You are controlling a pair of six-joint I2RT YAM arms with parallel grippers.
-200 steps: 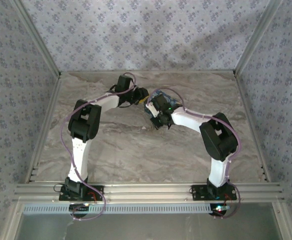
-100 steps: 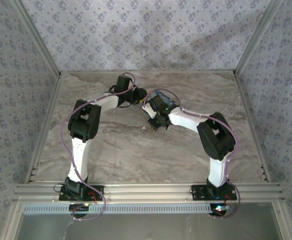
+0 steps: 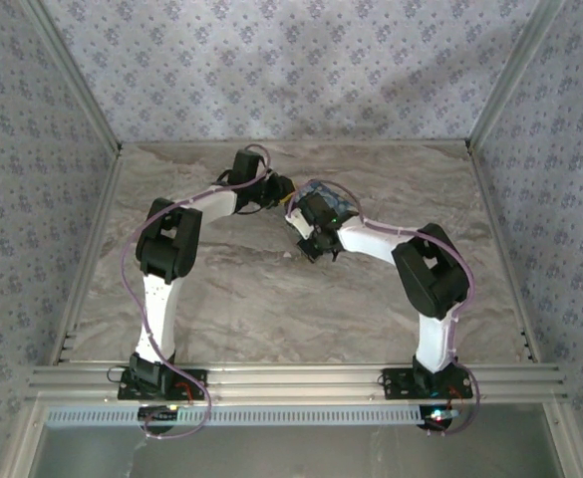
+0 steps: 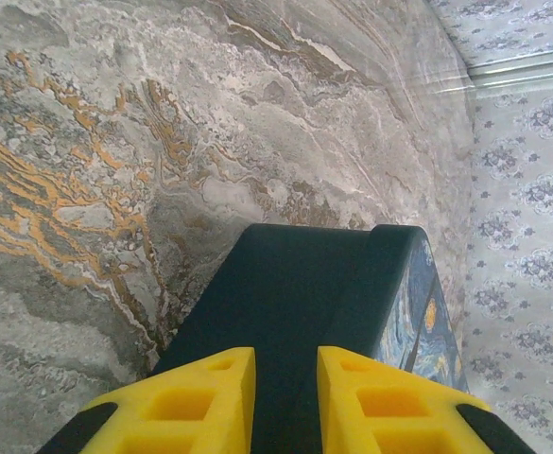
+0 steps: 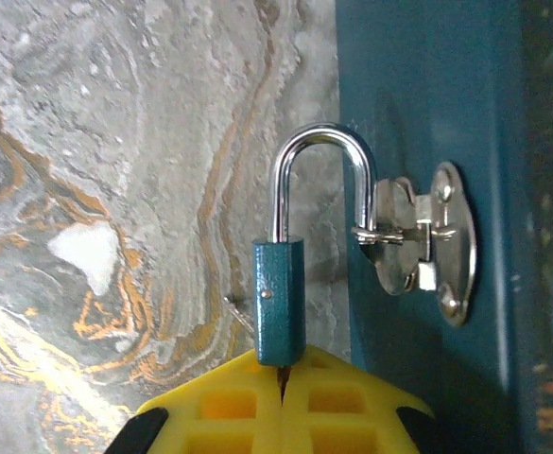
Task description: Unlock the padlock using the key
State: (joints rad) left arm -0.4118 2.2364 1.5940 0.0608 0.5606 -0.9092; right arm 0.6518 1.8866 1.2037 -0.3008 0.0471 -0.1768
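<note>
The marbled bench [image 3: 231, 289] carries a blue box [image 4: 295, 293] with dark sides and a starry print, standing towards the back between the two arms. The left hand [image 4: 285, 364] sits right over the box's dark face, its yellow fingers [image 4: 205, 383] close together with a narrow gap; whether they pinch anything cannot be told.

On the box's side a silver hasp [image 5: 427, 241] is screwed on, and the padlock [image 5: 278, 301] hangs from it by its steel shackle [image 5: 319, 137], which is open, with one leg in the body and the other through the hasp's loop. The right hand [image 5: 281, 369] is clamped on the thin key at the lower end of the padlock's small teal body, holding it out level from the box.

The padlock looks rigid, all metal and light for its hold, but its painted flanks are smooth and it can swing freely on the hasp. Gripping the flat sides seems the soundest hold. It steadies the body against twisting, though the fingers here pinch the key instead
</note>
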